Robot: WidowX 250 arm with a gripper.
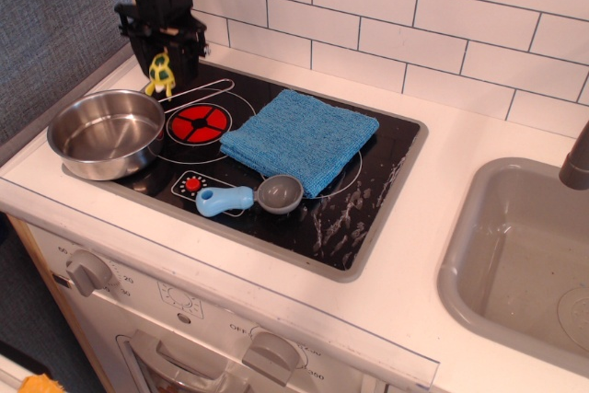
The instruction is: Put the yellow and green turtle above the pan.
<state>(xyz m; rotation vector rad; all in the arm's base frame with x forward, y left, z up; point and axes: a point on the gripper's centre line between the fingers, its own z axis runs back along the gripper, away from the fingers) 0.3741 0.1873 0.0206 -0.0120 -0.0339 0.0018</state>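
Observation:
The yellow and green turtle (160, 72) hangs in my black gripper (162, 54) at the stove's far left corner, just behind the pan and low over the hob. The gripper is shut on the turtle, whose yellow flippers show below the fingers. The pan (107, 133) is a round shiny steel bowl at the front left of the hob; its thin wire handle (195, 91) runs back and right, just beside the turtle.
A folded blue cloth (299, 138) lies on the hob's middle. A grey scoop with a blue handle (248, 197) lies in front of it. A red burner mark (196, 123) is right of the pan. A grey sink (525, 264) is at right. A tiled wall stands behind.

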